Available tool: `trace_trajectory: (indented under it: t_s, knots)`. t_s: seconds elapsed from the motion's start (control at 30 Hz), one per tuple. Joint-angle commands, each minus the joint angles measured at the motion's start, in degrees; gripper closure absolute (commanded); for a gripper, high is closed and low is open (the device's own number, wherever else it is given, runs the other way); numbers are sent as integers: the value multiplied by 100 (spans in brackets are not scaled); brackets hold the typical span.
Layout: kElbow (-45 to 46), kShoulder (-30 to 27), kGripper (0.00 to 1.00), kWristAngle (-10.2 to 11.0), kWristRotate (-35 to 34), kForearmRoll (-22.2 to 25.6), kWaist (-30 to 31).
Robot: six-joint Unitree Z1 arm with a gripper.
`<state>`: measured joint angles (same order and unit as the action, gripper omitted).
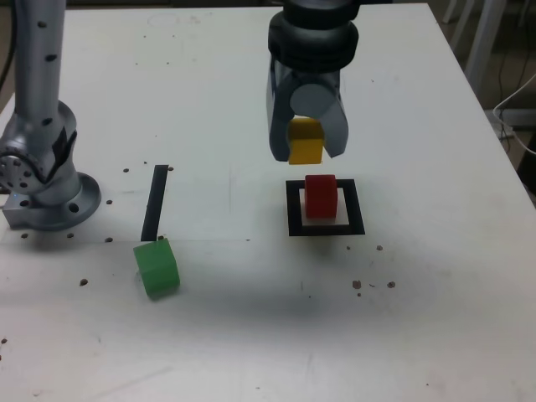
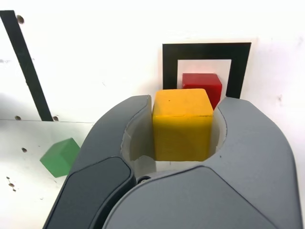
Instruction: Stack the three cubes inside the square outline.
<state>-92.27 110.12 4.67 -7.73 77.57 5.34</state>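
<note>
My gripper is shut on the yellow cube and holds it in the air, just above and slightly behind the red cube. The red cube stands inside the black square outline on the white table. In the wrist view the yellow cube sits clamped between the two grey jaws, with the red cube and the square outline beyond it. The green cube lies alone on the table toward the exterior view's left, also visible in the wrist view.
A narrow black strip runs on the table just behind the green cube. The arm's grey base stands at the exterior view's left edge. Small dark specks and holes dot the white tabletop.
</note>
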Motion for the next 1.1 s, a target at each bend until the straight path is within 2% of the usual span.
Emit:
trace_trajectory:
  t_s: [0.0,0.5,1.07]
  knots:
    - [47,-22,68,-21,22,-79,-24]
    - [335,190,68,-172,20,-720,-5]
    - [349,377,68,-197,16,-898,19]
